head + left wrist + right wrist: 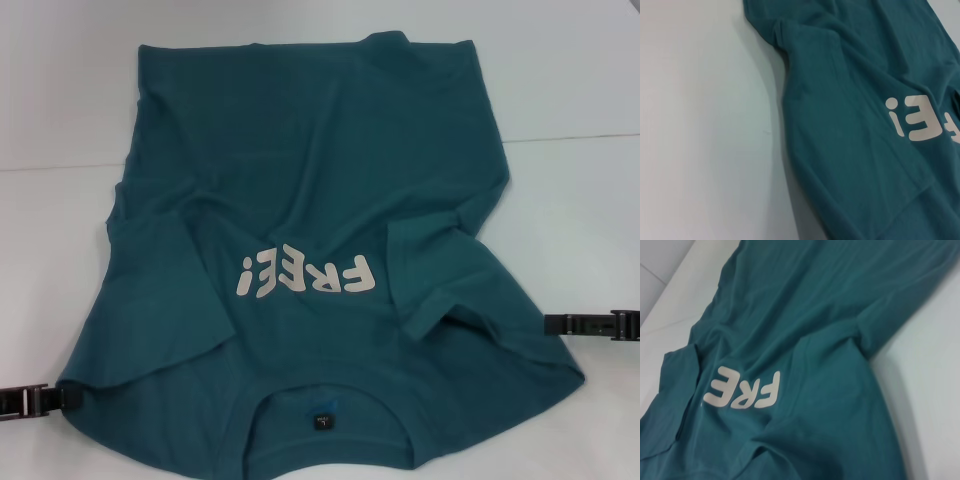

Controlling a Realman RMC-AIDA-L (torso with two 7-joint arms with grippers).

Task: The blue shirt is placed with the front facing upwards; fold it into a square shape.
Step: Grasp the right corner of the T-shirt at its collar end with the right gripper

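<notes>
The blue shirt (320, 190) lies on the white table (580, 90), spread over most of the middle of it, with the front side up: the off-white lettering (305, 275) is visible on the chest. The collar with its small dark neck label (322, 420) is at the near edge, close to the robot, and the hem is at the far side, so the long axis of the shirt runs from near to far and the neck points toward the robot. I judge that the folding is only at its beginning. Both sleeves seem to be turned inward over the body, the left one lying as a flap near the lettering and the right one making a bunched fold beside it, but the body is still at its full length and has many wrinkles. No square shape is there yet; the sides and the long fold from hem to collar are left to do. The left gripper (28, 400) is at the near left corner, at the shoulder edge, and the right gripper (590, 325) is at the right edge, just beside the cloth. For both I cannot tell whether they pinch the cloth or not.
</notes>
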